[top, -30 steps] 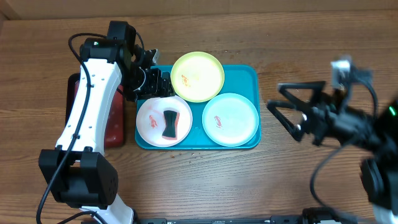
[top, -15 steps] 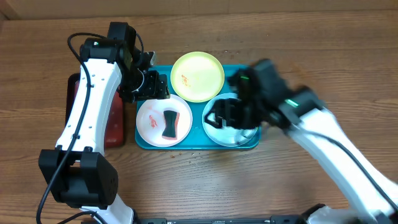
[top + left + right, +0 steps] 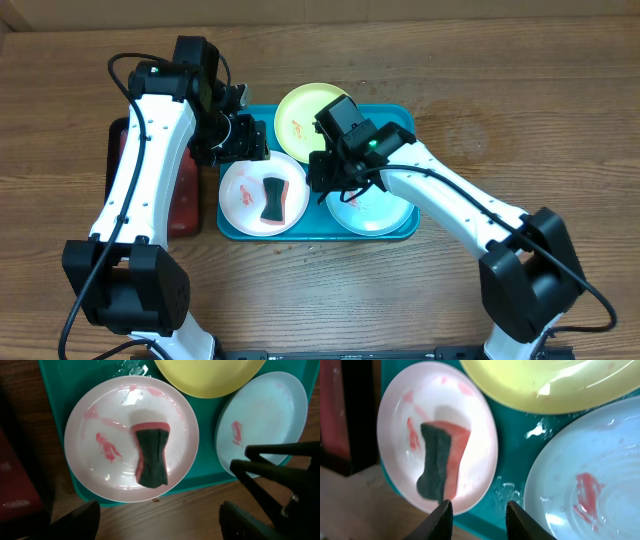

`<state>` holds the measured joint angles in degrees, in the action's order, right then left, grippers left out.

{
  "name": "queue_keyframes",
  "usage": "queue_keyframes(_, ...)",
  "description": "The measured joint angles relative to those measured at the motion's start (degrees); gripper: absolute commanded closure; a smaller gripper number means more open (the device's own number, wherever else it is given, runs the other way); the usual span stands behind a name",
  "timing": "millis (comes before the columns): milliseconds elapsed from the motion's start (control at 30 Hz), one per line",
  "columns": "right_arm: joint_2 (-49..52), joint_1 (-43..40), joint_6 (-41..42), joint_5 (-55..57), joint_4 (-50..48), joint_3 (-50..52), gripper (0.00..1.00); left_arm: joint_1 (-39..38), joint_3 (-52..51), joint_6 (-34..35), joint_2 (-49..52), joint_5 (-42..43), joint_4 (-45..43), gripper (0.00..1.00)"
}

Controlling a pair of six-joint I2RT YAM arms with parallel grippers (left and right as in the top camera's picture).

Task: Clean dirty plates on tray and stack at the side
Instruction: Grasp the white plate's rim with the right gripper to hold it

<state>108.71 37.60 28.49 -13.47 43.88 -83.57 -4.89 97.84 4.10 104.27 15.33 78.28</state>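
Observation:
On the teal tray (image 3: 404, 122) lie three plates. The white plate (image 3: 245, 190) at front left carries a black and red sponge (image 3: 272, 200) and a red smear (image 3: 107, 445). At the back sits the yellow-green plate (image 3: 312, 115), and the pale mint plate (image 3: 375, 208) is at front right, smeared red (image 3: 585, 491). My left gripper (image 3: 243, 138) hovers open over the tray's back left corner. Over the tray's middle, my right gripper (image 3: 322, 178) hangs above the strip between the white and mint plates. Its fingers (image 3: 443, 519) stand apart with nothing between them.
A smaller red tray (image 3: 185, 200) with a black rim lies just left of the teal tray, under the left arm. Bare wooden table (image 3: 480, 110) surrounds both trays. The right arm (image 3: 450, 200) stretches across the mint plate's right side.
The right arm has swung in from the table's right side to above the tray's middle, and its jaws have narrowed. The left arm has hardly moved.

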Motion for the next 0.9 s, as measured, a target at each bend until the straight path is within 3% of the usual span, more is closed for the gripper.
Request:
queue_keyframes(400,8.17,1.57,-0.79,2.51,-5.73,-0.17,0.62,0.00,0.00,0.00,0.00,-2.34,0.39,0.23)
queue_keyframes(533,8.22,1.53,-1.36,2.62,-6.03,-0.31,0.68,0.00,0.00,0.00,0.00,-2.34,0.39,0.23)
queue_keyframes(900,12.00,1.77,0.07,2.95,-7.41,-0.66,0.67,0.00,-3.45,0.24,0.00,-2.32,-2.01,0.22)
